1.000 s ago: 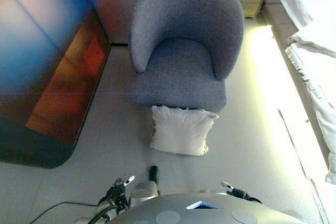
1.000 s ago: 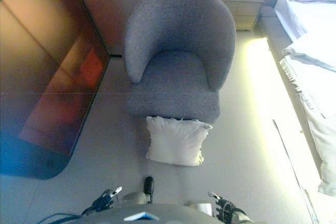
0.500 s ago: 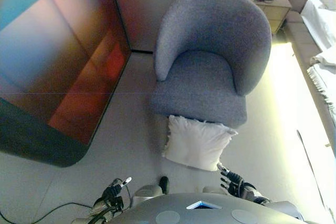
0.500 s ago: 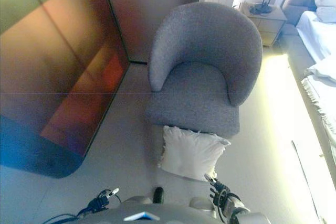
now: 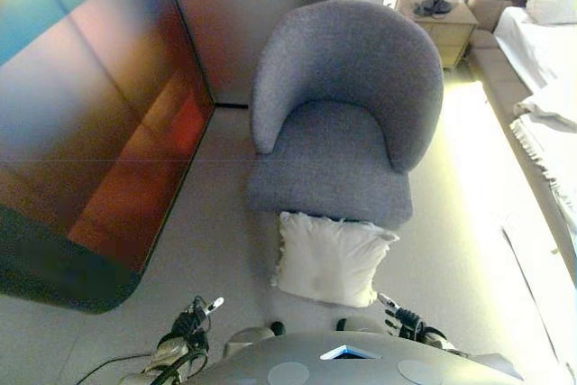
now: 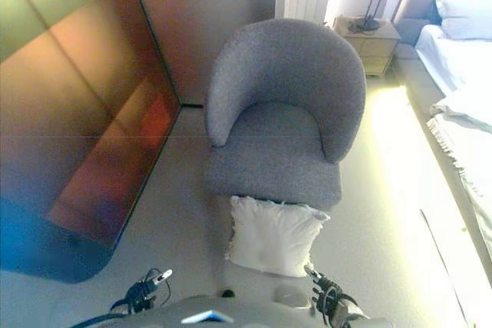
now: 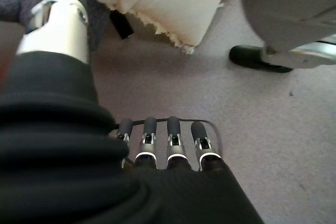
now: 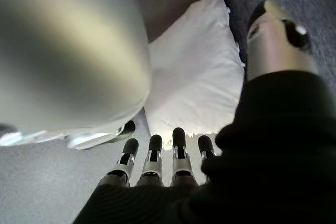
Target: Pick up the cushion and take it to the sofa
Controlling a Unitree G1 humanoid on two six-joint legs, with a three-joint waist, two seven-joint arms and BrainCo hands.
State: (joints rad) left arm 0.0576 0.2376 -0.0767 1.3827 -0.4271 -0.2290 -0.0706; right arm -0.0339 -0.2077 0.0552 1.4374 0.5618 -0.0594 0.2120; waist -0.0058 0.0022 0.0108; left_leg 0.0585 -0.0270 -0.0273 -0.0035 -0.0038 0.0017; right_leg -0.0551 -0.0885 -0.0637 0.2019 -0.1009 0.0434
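1. While both hands hang low and hold nothing, a white cushion (image 5: pixel 329 259) lies on the pale floor (image 5: pixel 216 241), its far edge touching the front base of a grey armchair (image 5: pixel 338 123).

2. Seen from the head, the right hand (image 5: pixel 403 318) shows at the bottom edge, its dark-tipped fingers (image 5: pixel 389 299) just beside the cushion's near right corner but apart from it.

3. From the right wrist, the right hand's fingers (image 8: pixel 177 150) lie straight in a row with the thumb (image 8: pixel 273 35) spread well away; the cushion (image 8: pixel 194 85) sits just beyond the fingertips, not gripped.

4. Near the bottom left of the head view is the left hand (image 5: pixel 189 324), well apart from the cushion, which lies ahead of its fingers and off to the robot's right.

5. From the left wrist, the left hand's fingers (image 7: pixel 173 140) are straight and relaxed over bare floor and the thumb (image 7: pixel 58 22) is held wide; the cushion's frayed corner (image 7: pixel 178 38) lies beyond the fingertips.

6. Farther than the cushion from both hands, the armchair's seat is bare.

7. Left of the left hand's fingers stands a large glossy reddish-brown panel (image 5: pixel 90 123).

8. Right of the right hand's fingers, a bed (image 5: pixel 545 69) with white bedding runs along the edge, and a small bedside table (image 5: pixel 442 24) with a lamp stands past the armchair.
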